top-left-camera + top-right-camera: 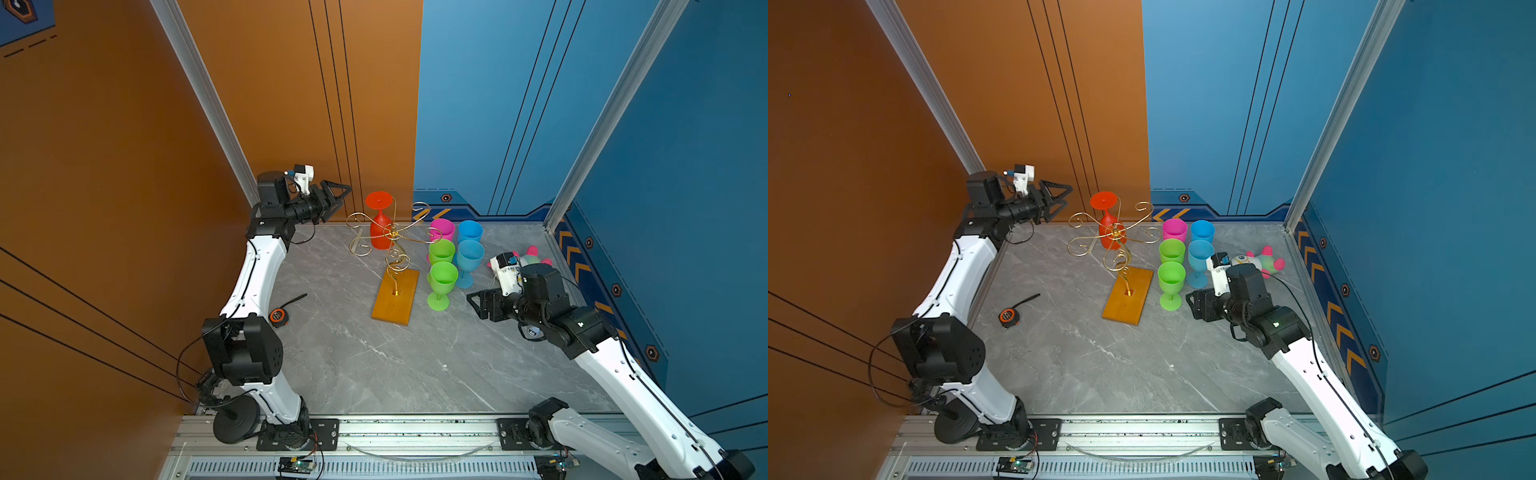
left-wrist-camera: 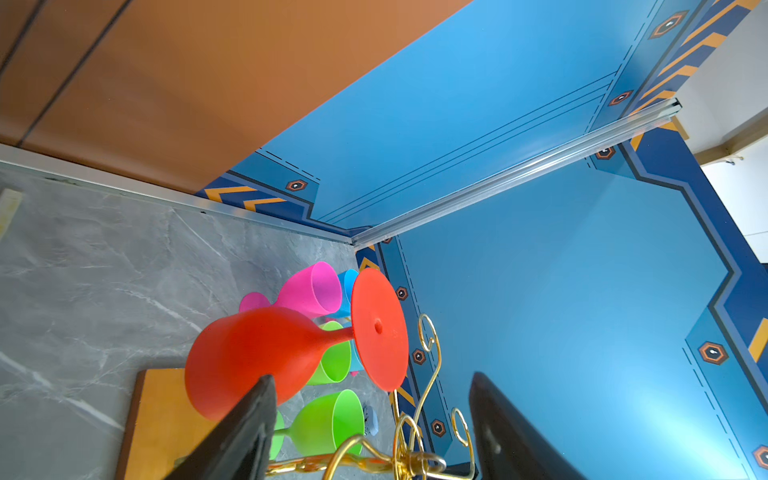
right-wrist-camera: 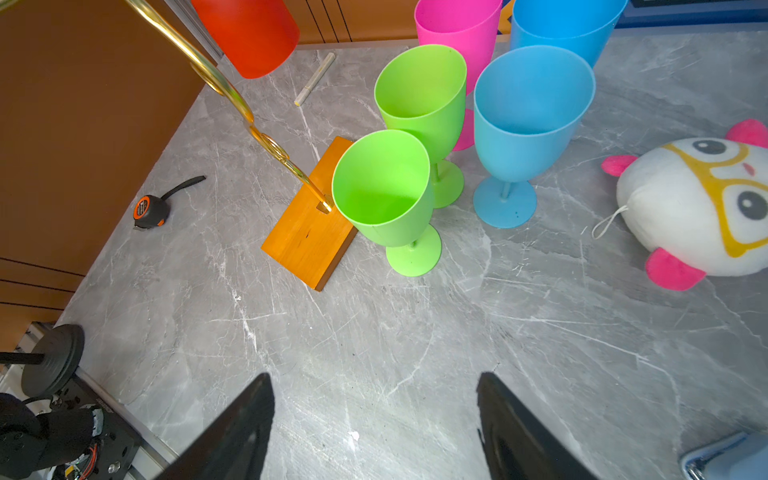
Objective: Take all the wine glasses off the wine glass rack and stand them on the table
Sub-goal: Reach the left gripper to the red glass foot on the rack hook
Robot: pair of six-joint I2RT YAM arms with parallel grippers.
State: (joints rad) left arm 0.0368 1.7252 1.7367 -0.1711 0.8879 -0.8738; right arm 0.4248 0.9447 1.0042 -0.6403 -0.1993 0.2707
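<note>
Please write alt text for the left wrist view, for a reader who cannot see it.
A red wine glass hangs upside down from a gold wire rack, seen between the two open black fingers of the left gripper. Behind it, a pink glass, green glasses and a blue glass stand on the grey table.

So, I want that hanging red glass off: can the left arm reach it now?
Probably yes: the left gripper is open beside the red wine glass, nothing between them, though wire arms of the wine glass rack curl close.
</note>
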